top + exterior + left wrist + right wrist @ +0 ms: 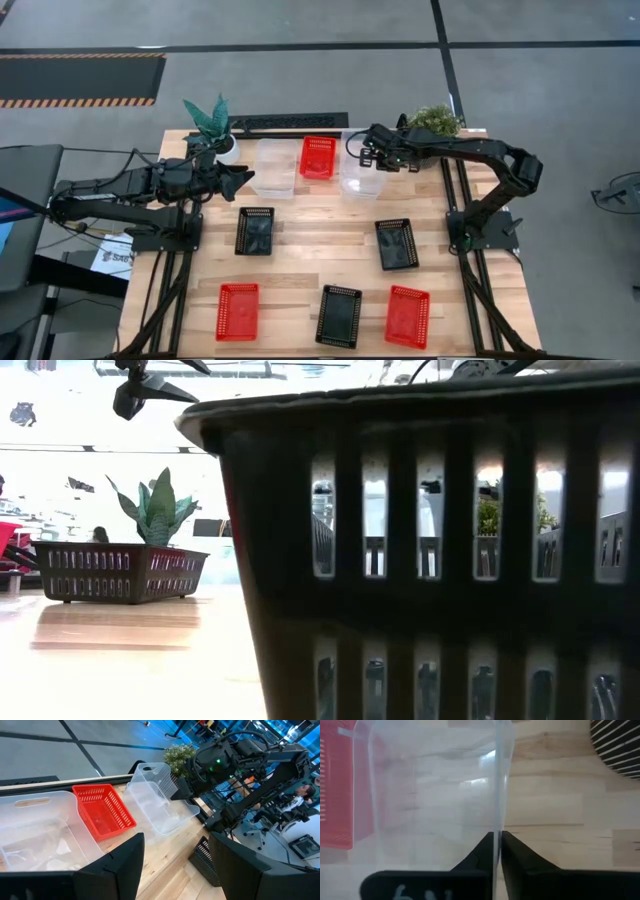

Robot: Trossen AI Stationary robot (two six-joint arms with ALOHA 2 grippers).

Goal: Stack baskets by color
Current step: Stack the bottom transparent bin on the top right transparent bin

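Note:
A clear basket (361,174) stands at the table's far right of centre, with my right gripper (498,836) shut on its wall. A second clear basket (275,166) and a red basket (319,157) stand in the same far row. Three black baskets (254,231) (396,244) (338,316) and two more red baskets (237,310) (407,316) lie apart nearer the front. My left gripper (245,182) hangs open above the table's left side, near the second clear basket, and touches nothing. My right gripper pinches the clear basket's right long wall (498,815) at its rim, one finger inside the basket and one outside. The fingers come from above, slanting down from the table's right. The basket stays upright, its near corner (167,831) on the table.
Two potted plants stand at the far edge, one at the left (210,122) and one at the right (434,120). Bare wood lies between the baskets in the middle. In the low view a black basket (440,560) fills the foreground.

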